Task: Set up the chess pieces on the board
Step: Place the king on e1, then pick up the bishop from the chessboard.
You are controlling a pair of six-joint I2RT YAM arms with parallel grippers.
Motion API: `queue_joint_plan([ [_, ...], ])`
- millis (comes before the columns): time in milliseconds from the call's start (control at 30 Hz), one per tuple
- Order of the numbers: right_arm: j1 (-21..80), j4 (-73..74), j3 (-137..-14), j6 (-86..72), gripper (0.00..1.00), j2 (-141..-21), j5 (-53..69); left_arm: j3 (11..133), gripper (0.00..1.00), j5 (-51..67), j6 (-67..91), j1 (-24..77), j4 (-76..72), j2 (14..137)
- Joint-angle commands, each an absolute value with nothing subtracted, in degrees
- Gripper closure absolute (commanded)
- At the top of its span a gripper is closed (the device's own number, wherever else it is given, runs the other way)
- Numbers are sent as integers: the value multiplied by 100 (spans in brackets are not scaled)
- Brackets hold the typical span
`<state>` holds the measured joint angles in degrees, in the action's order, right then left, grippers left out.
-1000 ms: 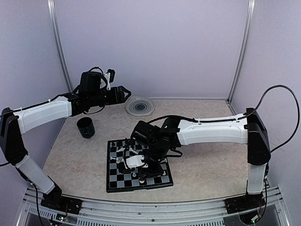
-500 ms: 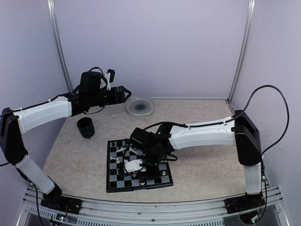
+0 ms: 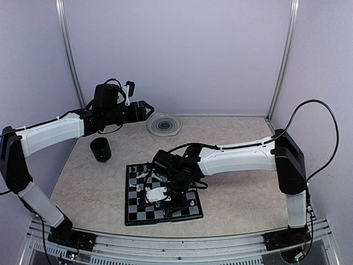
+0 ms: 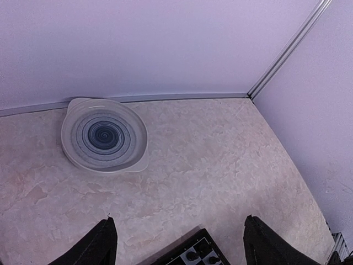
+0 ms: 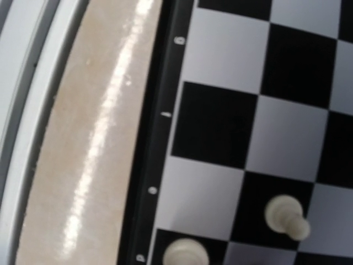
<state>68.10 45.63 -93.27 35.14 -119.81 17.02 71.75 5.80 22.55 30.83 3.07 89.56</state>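
Observation:
The board lies on the table in front of the arms, with black and cream chess pieces standing on it. My right gripper points down over the board's near part, and its jaws are too small and dark to read. The right wrist view has no fingers in it, only squares near the board rim and two cream pieces standing upright. My left gripper hangs open and empty, high above the table between the plate and the board's far corner. It also shows from above, my left gripper.
A round clear ridged plate sits at the back of the table, the same plate lying ahead of the left fingers. A black cup stands left of the board. The enclosure walls and metal posts close in the back and sides.
The right arm has drawn in, its elbow swinging left, and its gripper has come down slightly over the board's near rows. The left arm has not moved.

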Motion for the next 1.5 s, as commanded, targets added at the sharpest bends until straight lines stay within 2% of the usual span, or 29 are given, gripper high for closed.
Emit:
queue_joint_plan([
  [0,6844,4829,-9599,3604,63,-11884,2024,7347,21,624,2250,3076,353,8967],
  [233,6484,5028,-9952,3674,62,-11453,1894,7347,22,616,2242,3085,352,8965],
  [633,5289,4189,-8216,3557,63,-10921,1168,7347,21,642,2259,3098,352,8990],
  [800,5230,3980,-7863,3592,59,-10960,935,7347,21,642,2259,3111,352,9026],
  [1167,5160,3876,-7810,3599,60,-11202,760,7365,21,632,2248,3129,376,9029],
  [1333,5146,3916,-7830,3618,63,-11334,874,7361,21,634,2241,3138,373,9035],
  [1467,5142,4016,-7838,3621,74,-11382,996,7365,21,615,2232,3138,378,9038],
])
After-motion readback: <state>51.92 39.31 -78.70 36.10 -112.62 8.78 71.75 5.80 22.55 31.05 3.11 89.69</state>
